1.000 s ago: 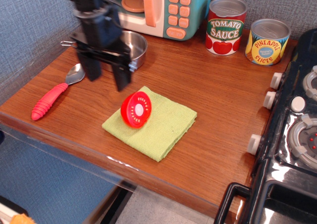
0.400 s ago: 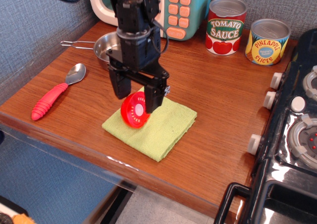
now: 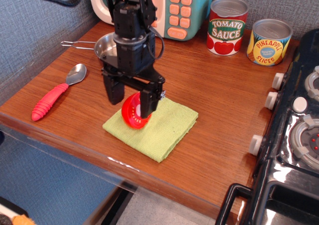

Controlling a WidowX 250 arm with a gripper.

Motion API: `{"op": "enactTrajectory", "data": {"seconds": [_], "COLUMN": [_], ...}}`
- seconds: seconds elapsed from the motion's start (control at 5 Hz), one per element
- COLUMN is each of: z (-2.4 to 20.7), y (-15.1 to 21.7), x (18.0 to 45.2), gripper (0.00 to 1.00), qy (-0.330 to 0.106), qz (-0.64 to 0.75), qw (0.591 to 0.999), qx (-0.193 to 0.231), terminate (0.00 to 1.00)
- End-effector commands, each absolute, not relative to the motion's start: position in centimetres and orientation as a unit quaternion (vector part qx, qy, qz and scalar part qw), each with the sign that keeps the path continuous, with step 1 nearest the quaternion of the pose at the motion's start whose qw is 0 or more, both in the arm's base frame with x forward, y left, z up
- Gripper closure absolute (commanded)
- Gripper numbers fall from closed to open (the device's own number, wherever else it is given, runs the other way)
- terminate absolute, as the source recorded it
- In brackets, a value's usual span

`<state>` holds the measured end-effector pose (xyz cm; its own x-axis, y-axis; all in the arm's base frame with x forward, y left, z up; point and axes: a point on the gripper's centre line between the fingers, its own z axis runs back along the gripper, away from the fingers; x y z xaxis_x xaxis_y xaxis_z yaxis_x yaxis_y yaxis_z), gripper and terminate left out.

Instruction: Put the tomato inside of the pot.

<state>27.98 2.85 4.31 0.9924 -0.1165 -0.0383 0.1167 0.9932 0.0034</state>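
Note:
The red half tomato (image 3: 132,113) stands on edge on a green cloth (image 3: 152,124), its cut face towards the front right. My black gripper (image 3: 130,98) is open and has come down over it, one finger on the left and one finger (image 3: 146,103) across the cut face. The jaws straddle the tomato; I cannot tell whether they touch it. The shiny steel pot (image 3: 106,46) with its wire handle (image 3: 77,45) sits behind the gripper at the back left, partly hidden by the arm.
A spoon with a red handle (image 3: 50,99) lies at the left. A toy microwave (image 3: 172,8) stands at the back. A Tomato Sauce can (image 3: 227,26) and a Pineapple Slices can (image 3: 269,41) stand at the back right. A toy stove (image 3: 294,130) fills the right side.
My gripper swung from over the pot to the cloth and came down around the tomato, dropping slightly lower in the last moment. The tomato has not moved.

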Motion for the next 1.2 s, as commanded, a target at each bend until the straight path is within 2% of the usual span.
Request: {"op": "enactTrajectory", "data": {"seconds": [0.0,0.2,0.4,0.6,0.8,1.0], "z": [4.0,3.5,3.8,5.5,9.8,12.0], "y": [2.3,2.4,2.5,2.9,4.9,9.1], "x": [28.2,28.2,28.3,28.9,31.1,34.2], "gripper": [0.0,1.0,1.0,1.0,1.0,1.0], "qy": [0.018,0.016,0.006,-0.024,-0.091,-0.119], "qz": [-0.062,-0.056,-0.06,-0.059,-0.026,0.031], "qw": [0.998,0.998,0.998,0.998,0.995,0.992], "qx": [0.008,0.005,0.002,-0.013,-0.028,-0.039], "terminate": [0.0,0.0,0.0,0.0,0.0,0.0]}}
